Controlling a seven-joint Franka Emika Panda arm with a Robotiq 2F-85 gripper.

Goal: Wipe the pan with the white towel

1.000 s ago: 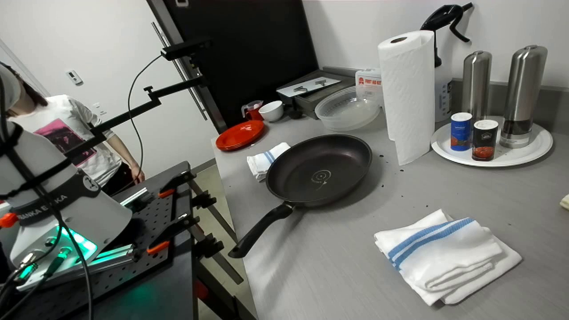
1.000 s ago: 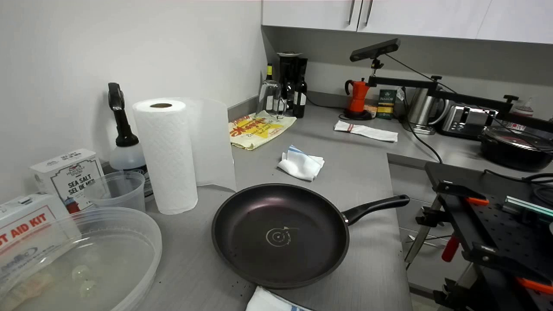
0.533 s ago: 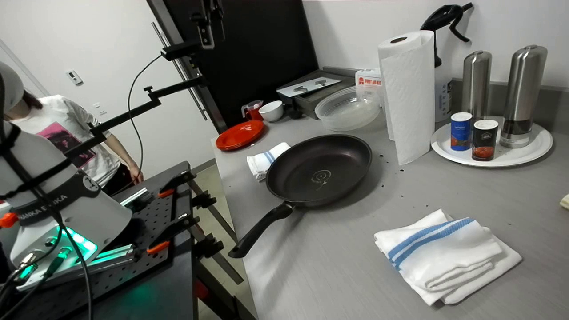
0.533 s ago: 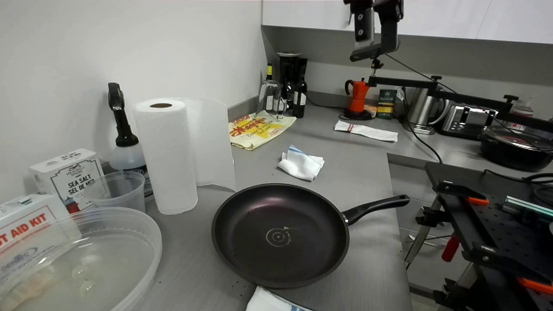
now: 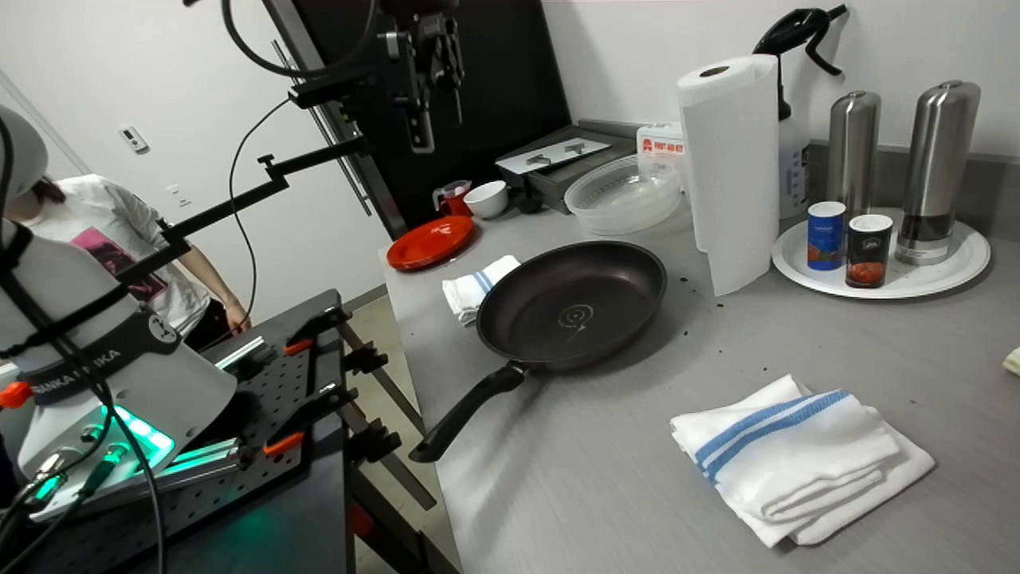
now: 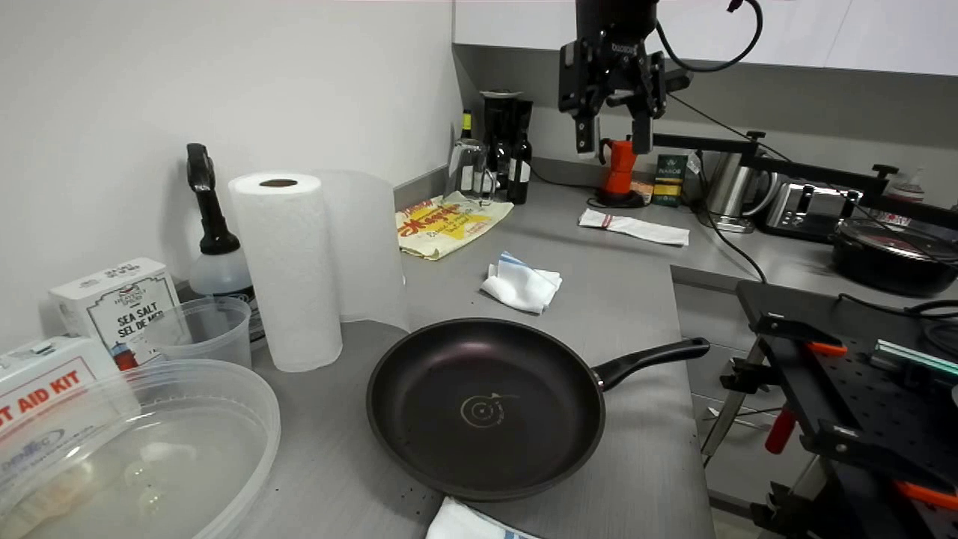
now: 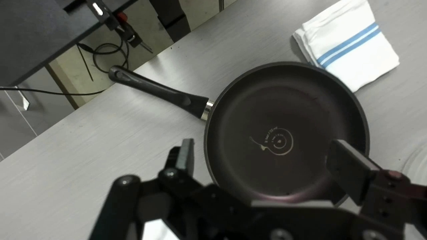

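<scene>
Two fingers (image 7: 348, 171) of the tool (image 6: 614, 144) stand spread wide apart, with air between them, high above the bench (image 7: 100, 150). Below the tool, the pan (image 7: 300, 116) shows between those fingers in the wrist view: one finger covers part of its rim, the other falls just outside it. Its handle (image 7: 160, 90) points away from the tool to the bench's edge on the robot's side, and in all three views the tip shows past that edge. Beyond the edge, a gap of floor (image 7: 203, 16) separates the bench from a black table (image 7: 33, 36).

Ahead of the tool, up the wrist view, a white towel (image 7: 350, 50) with blue stripes lies folded, one corner overlapped by the pan's rim. Across the pan from it, a second white towel (image 5: 797, 470), also striped blue, lies folded and apart from the rim; a white patch (image 7: 158, 230) behind the tool may be this towel, though too little shows to be sure. Bare bench spreads between it and the pan. Past the finger over the pan sits a clear tub (image 5: 613, 219).
</scene>
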